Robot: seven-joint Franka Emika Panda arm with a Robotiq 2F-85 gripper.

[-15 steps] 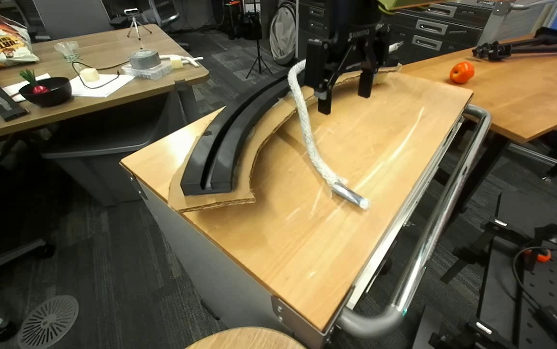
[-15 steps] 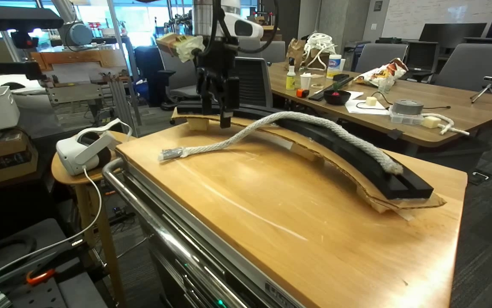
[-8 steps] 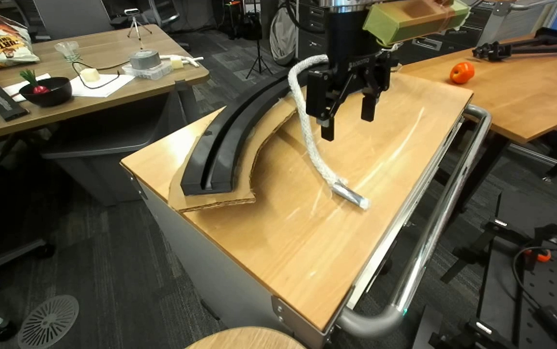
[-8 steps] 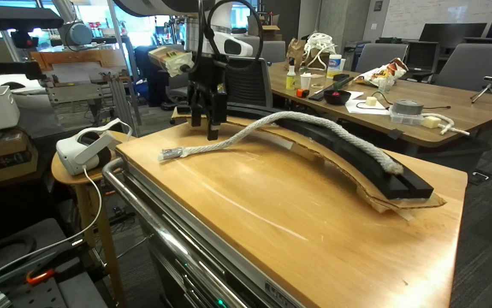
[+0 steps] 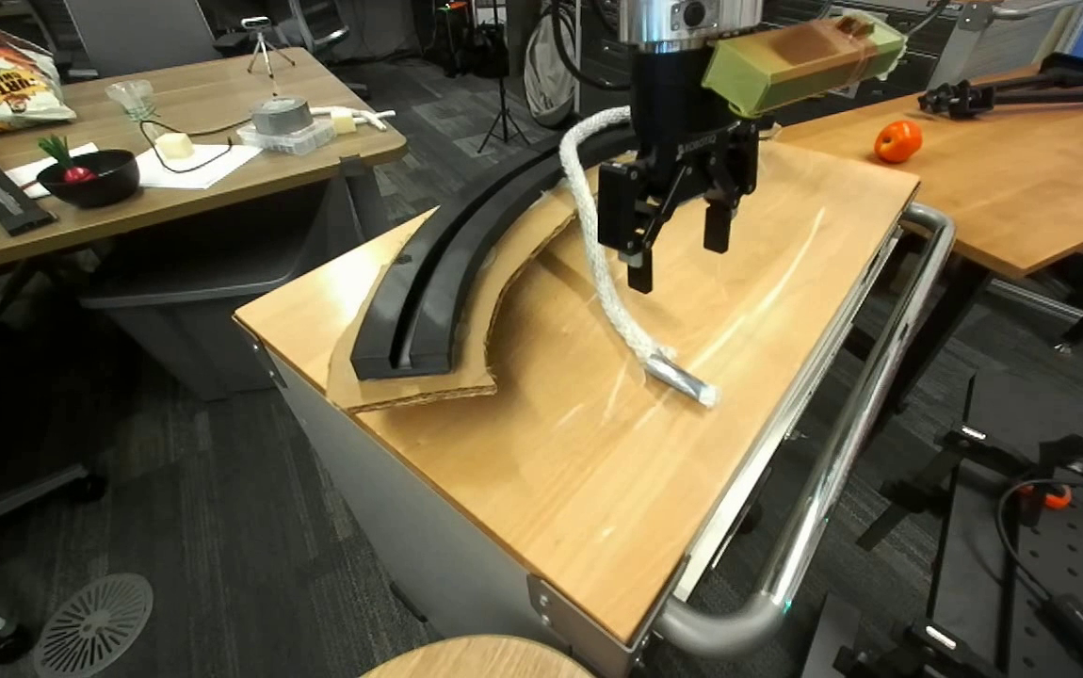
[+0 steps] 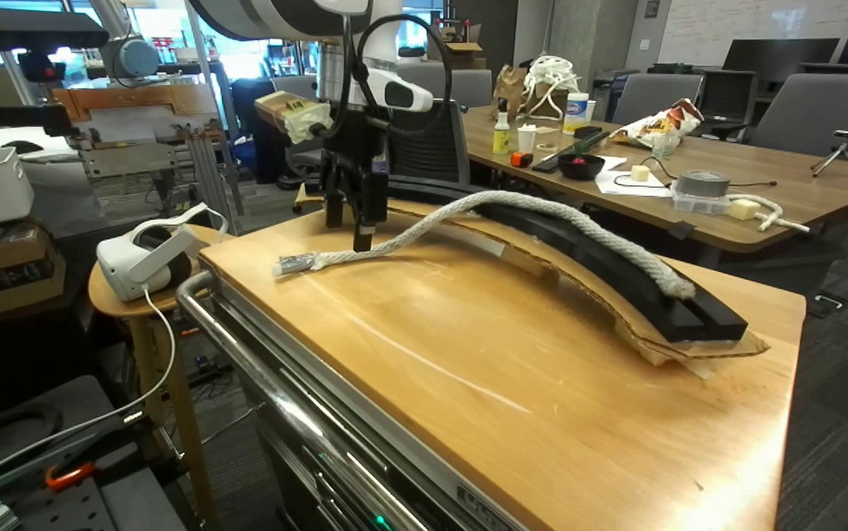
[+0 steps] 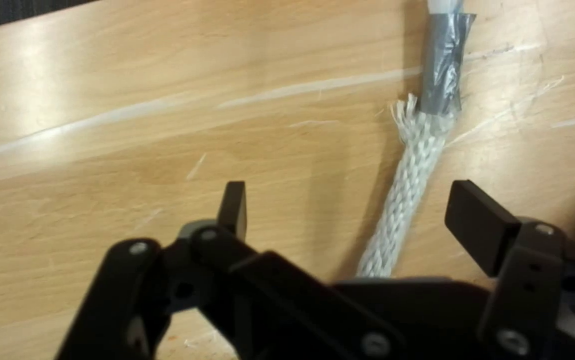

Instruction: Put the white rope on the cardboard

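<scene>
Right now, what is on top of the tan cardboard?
The black grooved strip sits on the cardboard, and part of the white rope lies over that strip. The cardboard directly beneath the strip is covered and cannot be seen; the rope hides some of the strip.

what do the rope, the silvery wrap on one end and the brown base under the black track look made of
Rope: braided fibre, mostly matte; woven strands and frayed wisps show, cotton or synthetic unclear. Silvery wrap: probably duct tape, shiny and creased. Brown base: likely corrugated cardboard, dull, its cut edge showing layers.
</scene>
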